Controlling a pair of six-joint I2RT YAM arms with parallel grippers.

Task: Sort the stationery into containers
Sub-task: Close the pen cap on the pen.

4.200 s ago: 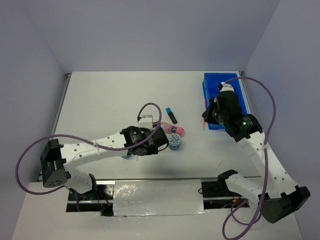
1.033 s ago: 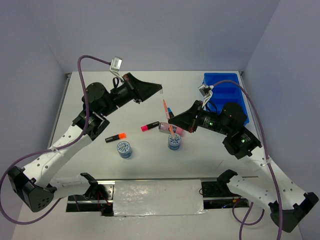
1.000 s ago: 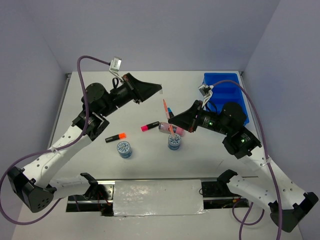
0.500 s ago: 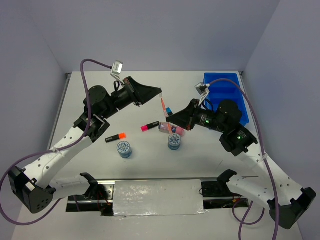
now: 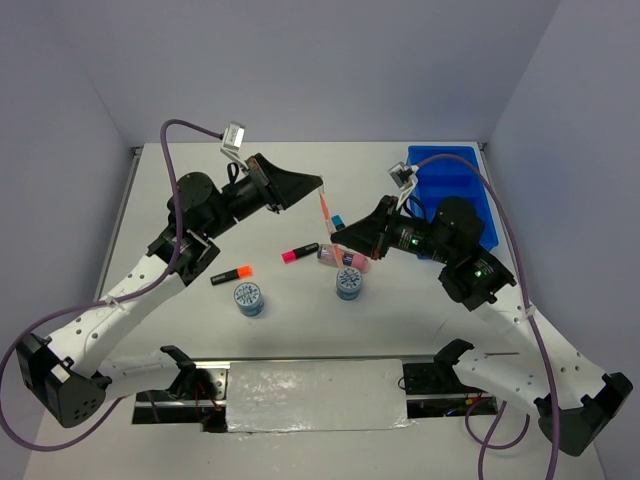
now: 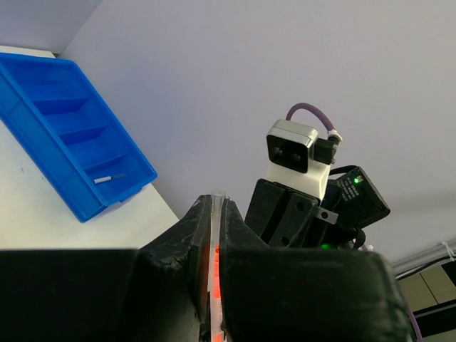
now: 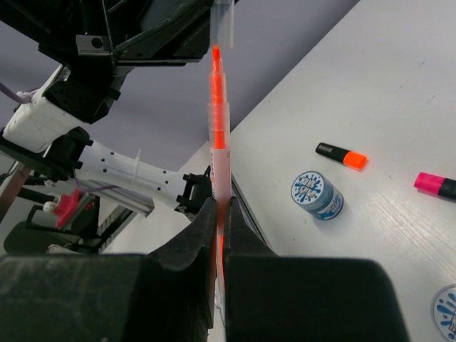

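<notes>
A thin orange pen (image 7: 219,142) hangs tilted in the air, its tip at the mouth of a clear cap (image 7: 221,21). Lying flat below are an orange-capped black highlighter (image 5: 231,274), a pink-capped black highlighter (image 5: 300,252) and a blue-capped black highlighter (image 5: 339,222). A pink patterned tube (image 5: 345,258) lies just beside one round blue-white tub (image 5: 348,283), and the other round tub (image 5: 248,298) sits well apart to its left. The blue compartmented plastic tray (image 5: 440,152) sits far right.
</notes>
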